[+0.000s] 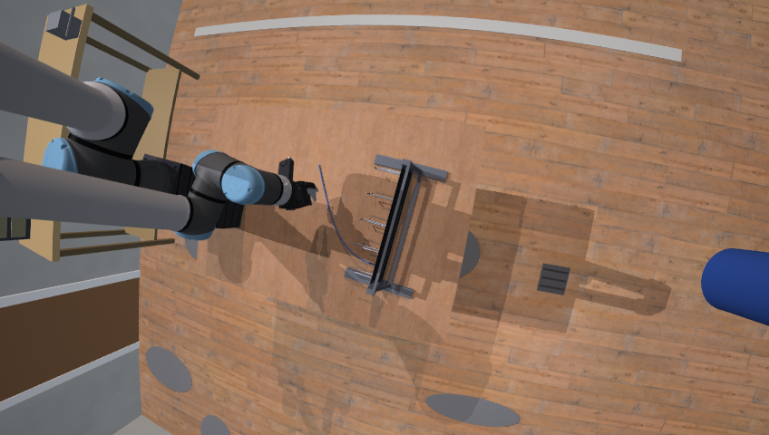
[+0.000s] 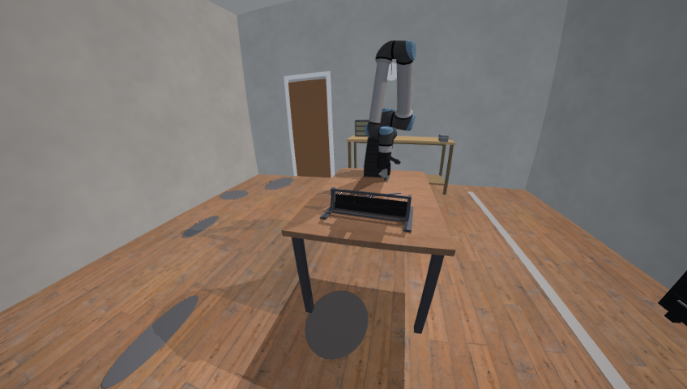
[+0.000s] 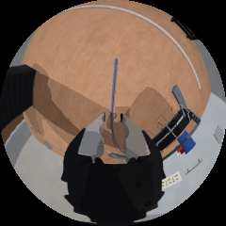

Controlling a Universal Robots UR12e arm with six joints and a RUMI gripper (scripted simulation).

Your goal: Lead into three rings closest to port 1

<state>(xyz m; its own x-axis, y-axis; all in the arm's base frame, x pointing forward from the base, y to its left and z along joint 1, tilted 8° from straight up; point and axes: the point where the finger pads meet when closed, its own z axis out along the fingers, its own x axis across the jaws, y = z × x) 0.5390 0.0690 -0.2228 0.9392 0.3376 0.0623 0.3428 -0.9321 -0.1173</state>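
Note:
The rack [image 1: 393, 226] [image 2: 371, 204] [image 3: 171, 132] stands upright. Its steel rings [image 1: 372, 193] face the robot. The blue lead [image 1: 330, 211] [image 2: 392, 194] [image 3: 114, 80] runs from near the rack's lower end in the top view in a curve toward the robot. Its free end is level with the rack's upper end, well out in front. The lead lies clear of the three upper rings. My gripper [image 1: 315, 191] [image 2: 386, 178] [image 3: 112, 113] is partly open and empty, on the robot side of the lead. In the wrist view the lead passes behind the gap between the fingertips; it is not gripped. The plug is too small to see.
The table [image 1: 269, 129] [image 2: 424, 236] carries the rack and the arm base. The rack's feet [image 1: 442, 174] [image 1: 402, 291] stick out at both ends. A wooden bench [image 2: 409, 140] stands behind the robot. A blue cylinder [image 1: 742, 285] is far off beyond the table.

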